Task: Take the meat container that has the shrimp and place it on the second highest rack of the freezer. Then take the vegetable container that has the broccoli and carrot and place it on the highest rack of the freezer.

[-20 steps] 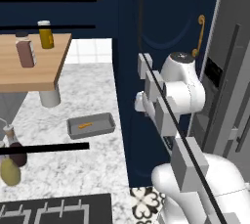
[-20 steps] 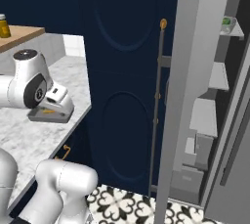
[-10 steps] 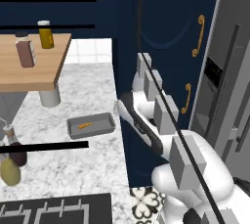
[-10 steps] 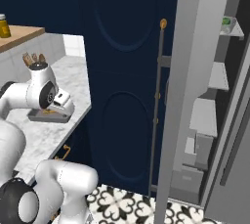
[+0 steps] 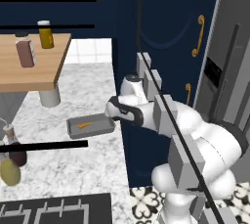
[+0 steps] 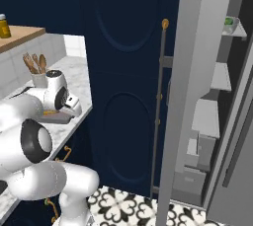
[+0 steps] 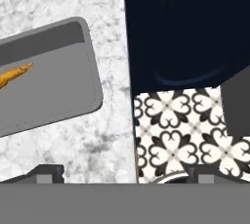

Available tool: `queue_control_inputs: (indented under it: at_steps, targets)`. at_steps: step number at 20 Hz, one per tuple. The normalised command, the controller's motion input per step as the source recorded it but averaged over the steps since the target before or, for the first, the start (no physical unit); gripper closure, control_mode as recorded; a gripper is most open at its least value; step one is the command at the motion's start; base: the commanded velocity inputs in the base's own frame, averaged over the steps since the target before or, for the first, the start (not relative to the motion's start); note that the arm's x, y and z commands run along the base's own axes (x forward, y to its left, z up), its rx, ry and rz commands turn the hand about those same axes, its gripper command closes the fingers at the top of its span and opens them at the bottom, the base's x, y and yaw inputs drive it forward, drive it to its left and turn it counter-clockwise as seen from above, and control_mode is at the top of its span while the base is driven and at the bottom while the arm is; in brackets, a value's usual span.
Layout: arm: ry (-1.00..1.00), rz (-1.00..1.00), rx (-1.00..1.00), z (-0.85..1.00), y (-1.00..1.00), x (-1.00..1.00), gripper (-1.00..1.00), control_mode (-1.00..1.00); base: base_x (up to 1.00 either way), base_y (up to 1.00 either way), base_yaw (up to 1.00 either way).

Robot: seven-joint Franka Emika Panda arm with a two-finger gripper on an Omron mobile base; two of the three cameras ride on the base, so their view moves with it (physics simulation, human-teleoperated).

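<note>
The grey meat container [image 5: 91,125] lies flat on the marble counter [image 5: 83,96] near its right-hand edge, with 1 orange shrimp [image 5: 84,125] lying in it toward the left end. In the left base view the arm's hand reaches over the counter edge, and the gripper [image 5: 113,115] is still well above the counter, not yet close to the container. In the hand view the container [image 7: 46,78] fills the upper left, tilted, with the shrimp [image 7: 13,75] at its left border, while the counter edge runs down the middle and the dark blue cabinet front [image 7: 185,27] and patterned floor tiles [image 7: 180,120] lie beyond it. The 2 finger tips [image 7: 46,173] stand far apart at the bottom of that view, 1 over the marble and 1 over the floor, so the gripper is spread wide with nothing between its fingers. In the right base view the container [image 6: 54,117] shows partly behind the hand, and the freezer's grey racks [image 6: 207,116] stand well apart to the right behind an opened door [image 6: 185,96]. A wooden shelf [image 5: 29,66] carries 2 jars [image 5: 45,34].
</note>
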Motion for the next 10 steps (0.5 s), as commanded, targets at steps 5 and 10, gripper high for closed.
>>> queue_control_inputs:
  at_steps: [5, 10]
  targets:
    - [0.12, 0.00, 0.00, -0.48, 0.41, 0.93, -1.00, -1.00, 0.00, 0.00, 0.00]
    - [0.01, 0.03, -0.01, -0.59, 0.15, 0.28, -1.00, -1.00, 0.00, 0.00, 0.00]
